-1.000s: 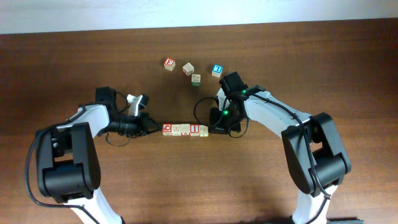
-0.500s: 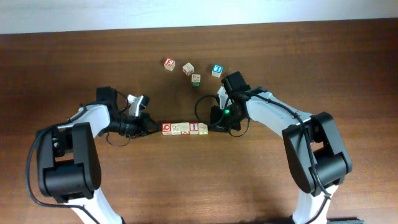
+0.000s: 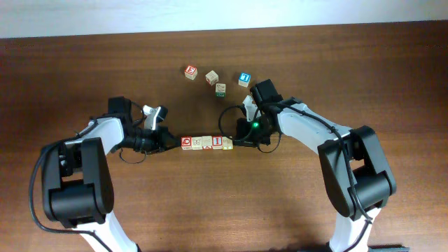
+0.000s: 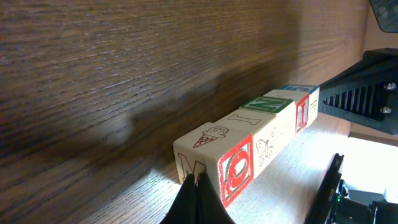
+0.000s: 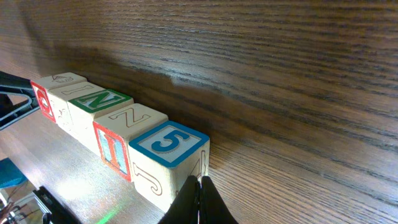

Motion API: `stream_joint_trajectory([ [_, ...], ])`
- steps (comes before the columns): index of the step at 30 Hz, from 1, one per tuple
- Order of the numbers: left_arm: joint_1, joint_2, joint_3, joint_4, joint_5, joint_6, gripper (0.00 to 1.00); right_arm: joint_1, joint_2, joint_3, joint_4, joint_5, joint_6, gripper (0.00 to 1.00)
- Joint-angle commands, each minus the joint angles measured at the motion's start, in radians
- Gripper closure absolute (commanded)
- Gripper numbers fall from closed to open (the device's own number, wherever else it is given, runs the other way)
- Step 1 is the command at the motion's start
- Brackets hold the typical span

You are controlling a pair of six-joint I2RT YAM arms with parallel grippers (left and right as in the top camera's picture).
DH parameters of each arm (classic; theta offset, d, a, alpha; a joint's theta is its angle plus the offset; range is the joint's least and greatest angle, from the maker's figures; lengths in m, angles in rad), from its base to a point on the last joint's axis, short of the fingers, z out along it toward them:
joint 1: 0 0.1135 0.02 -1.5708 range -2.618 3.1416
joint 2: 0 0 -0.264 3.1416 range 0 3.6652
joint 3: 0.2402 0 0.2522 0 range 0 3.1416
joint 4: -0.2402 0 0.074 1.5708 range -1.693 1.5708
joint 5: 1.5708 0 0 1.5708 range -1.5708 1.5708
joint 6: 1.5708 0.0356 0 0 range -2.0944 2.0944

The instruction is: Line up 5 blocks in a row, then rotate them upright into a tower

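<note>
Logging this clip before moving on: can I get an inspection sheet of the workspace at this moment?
Surface: dark brown wooden table, no spills seen.
Job's things: five pale wooden letter cubes, one straight touching row.
Clutter: four loose wooden letter cubes beyond the row.
Grippers: left fingers shut at row's red-faced end; right fingers shut at blue-faced end.
Cables: black cable loops beside each wrist.
Surroundings: pale strip past the table's far edge.

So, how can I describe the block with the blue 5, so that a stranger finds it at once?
On the wooden table, find the straight row of five blocks. It is the end block beside the right gripper; only it bears a blue 5.
</note>
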Motion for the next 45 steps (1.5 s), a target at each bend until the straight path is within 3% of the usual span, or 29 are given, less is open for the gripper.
stream_joint_trajectory([
  [1, -0.035, 0.013, 0.007, -0.005, 0.128, 0.009, 1.0, 0.038, -0.017, -0.002, 0.025, -0.129, -0.037, 0.96],
  [16, -0.035, 0.013, 0.007, -0.005, 0.128, 0.009, 1.0, 0.09, -0.058, 0.023, 0.115, -0.31, -0.028, 0.96],
  [32, -0.035, 0.013, 0.007, -0.005, 0.124, 0.008, 1.0, 0.099, -0.058, 0.023, 0.155, -0.315, -0.002, 0.95],
  [45, -0.035, 0.013, 0.008, -0.026, -0.144, -0.089, 1.0, 0.143, -0.058, 0.043, 0.144, -0.221, 0.041, 0.95],
])
